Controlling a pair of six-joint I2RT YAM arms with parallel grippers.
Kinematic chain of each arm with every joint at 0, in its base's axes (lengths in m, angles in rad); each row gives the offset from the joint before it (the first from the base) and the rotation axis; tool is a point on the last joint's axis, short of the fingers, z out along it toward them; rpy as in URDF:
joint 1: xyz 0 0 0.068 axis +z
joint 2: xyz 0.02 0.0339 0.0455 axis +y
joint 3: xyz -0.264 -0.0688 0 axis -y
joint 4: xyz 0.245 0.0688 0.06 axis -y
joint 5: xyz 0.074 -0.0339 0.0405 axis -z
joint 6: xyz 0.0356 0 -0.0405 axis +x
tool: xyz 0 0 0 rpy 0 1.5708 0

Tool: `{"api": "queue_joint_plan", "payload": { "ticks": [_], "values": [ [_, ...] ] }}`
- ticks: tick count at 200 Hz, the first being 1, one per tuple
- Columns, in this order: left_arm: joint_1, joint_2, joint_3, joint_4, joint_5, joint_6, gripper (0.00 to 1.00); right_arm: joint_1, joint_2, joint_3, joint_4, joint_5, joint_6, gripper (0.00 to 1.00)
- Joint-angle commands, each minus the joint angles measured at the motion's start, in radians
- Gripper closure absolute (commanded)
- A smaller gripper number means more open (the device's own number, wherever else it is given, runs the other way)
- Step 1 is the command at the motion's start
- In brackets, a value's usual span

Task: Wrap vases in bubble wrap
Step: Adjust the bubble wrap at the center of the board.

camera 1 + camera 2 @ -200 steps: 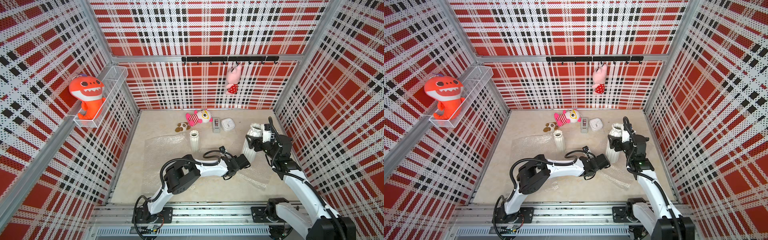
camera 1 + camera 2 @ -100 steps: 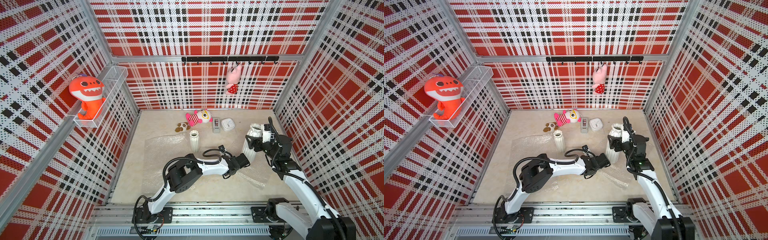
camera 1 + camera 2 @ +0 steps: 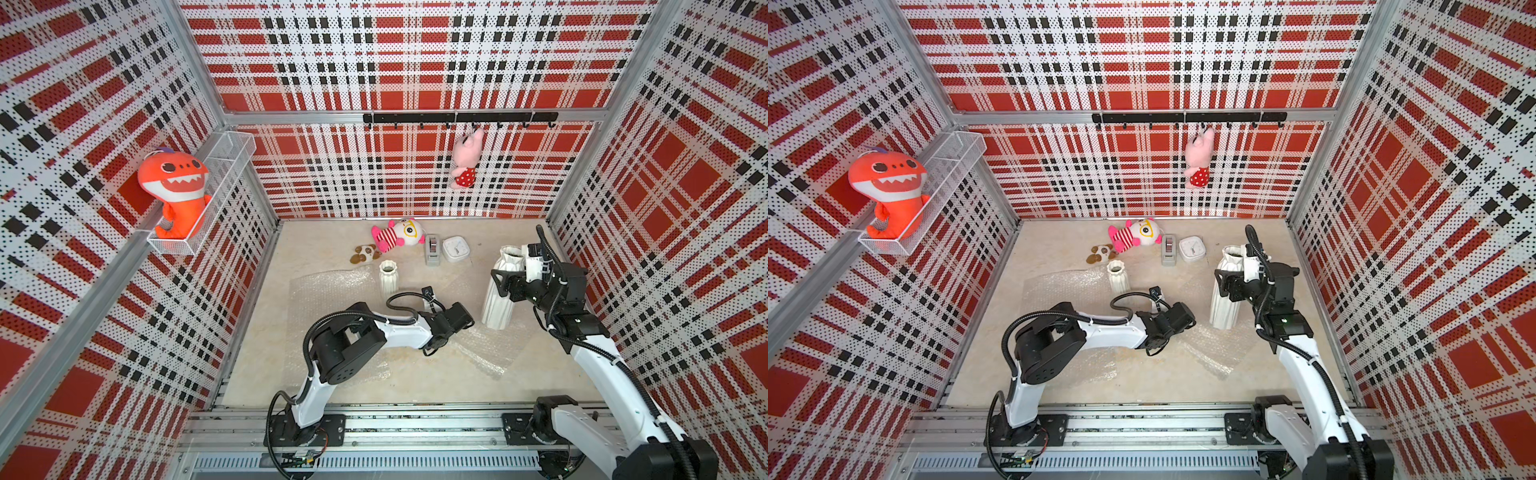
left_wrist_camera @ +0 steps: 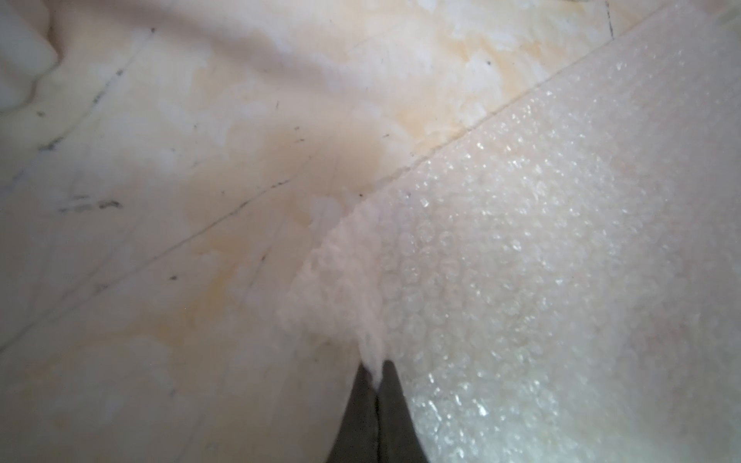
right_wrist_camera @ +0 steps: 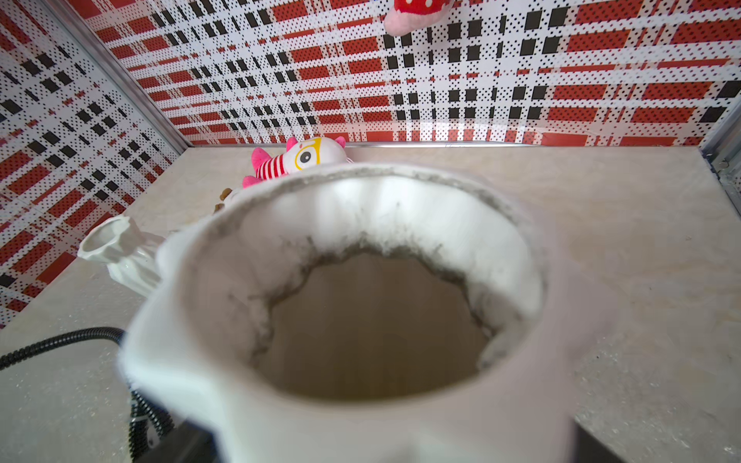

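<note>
At mid-frame in both top views: left gripper [image 3: 430,350] [image 3: 1149,352] low over the table [image 3: 415,386], fingers pressed together on the edge of the pinched bubble wrap sheet [image 3: 482,353]. Right of it, taller vase [image 3: 498,299] held upright above that same sheet, with the right gripper [image 3: 513,280] spread wide about its upper body, a jaw on each flank, clasping it. Left of centre, slimmer vase [image 3: 388,280] upright, just beside the right edge of the other bubble wrap sheet [image 3: 328,291], lying flat. Toward the back wall: tape dispenser [image 3: 432,249] and white clock [image 3: 456,248], face too small to read. Bare table toward lower frame; little room between right arm and right wall.

In the left wrist view: dark fingertips [image 4: 357,401] at lower centre, closed on a bunched tuft of wrap; straight wrap edge running diagonally to upper right; bare marbled table across the left half.

In the right wrist view: mouth of the taller vase [image 5: 401,208] filling the frame, blurred, grimy inside the rim; slimmer vase [image 5: 120,248] at left mid-frame; wrap at the lower corners.
</note>
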Motion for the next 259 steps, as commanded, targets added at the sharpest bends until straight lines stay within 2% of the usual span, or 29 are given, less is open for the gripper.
{"api": "queue_joint_plan", "payload": {
  "ticks": [1, 20, 53, 91, 109, 154, 176, 205, 228, 259],
  "values": [
    [0.019, -0.059, -0.066, 0.055, 0.007, 0.176, 0.96, 0.058, 0.003, 0.093, -0.041, -0.019, -0.019, 0.78],
    [0.057, -0.079, -0.093, 0.104, 0.062, 0.291, 1.00, 0.107, 0.034, 0.155, -0.148, -0.016, -0.041, 0.78],
    [0.088, -0.125, -0.155, 0.148, 0.086, 0.416, 1.00, 0.173, 0.047, 0.207, -0.272, 0.001, -0.036, 0.78],
    [0.096, -0.124, -0.112, 0.151, 0.090, 0.512, 1.00, 0.201, 0.051, 0.218, -0.387, 0.046, -0.040, 0.79],
    [0.084, -0.102, -0.070, 0.135, 0.070, 0.531, 0.91, 0.207, 0.050, 0.230, -0.431, 0.052, -0.038, 0.79],
    [0.070, -0.163, -0.046, 0.110, 0.115, 0.522, 0.60, 0.219, 0.103, 0.299, -0.562, 0.121, -0.082, 0.80],
    [0.016, -0.244, -0.089, 0.100, 0.076, 0.499, 0.52, 0.256, 0.167, 0.352, -0.614, 0.173, -0.104, 0.80],
    [-0.040, -0.328, -0.182, 0.086, 0.074, 0.406, 0.43, 0.308, 0.295, 0.435, -0.687, 0.255, -0.142, 0.79],
    [-0.085, -0.419, -0.290, 0.163, 0.076, 0.343, 0.38, 0.329, 0.376, 0.473, -0.689, 0.295, -0.170, 0.79],
    [-0.092, -0.545, -0.432, 0.212, 0.045, 0.223, 0.30, 0.360, 0.519, 0.559, -0.734, 0.363, -0.199, 0.79]
  ]
}}
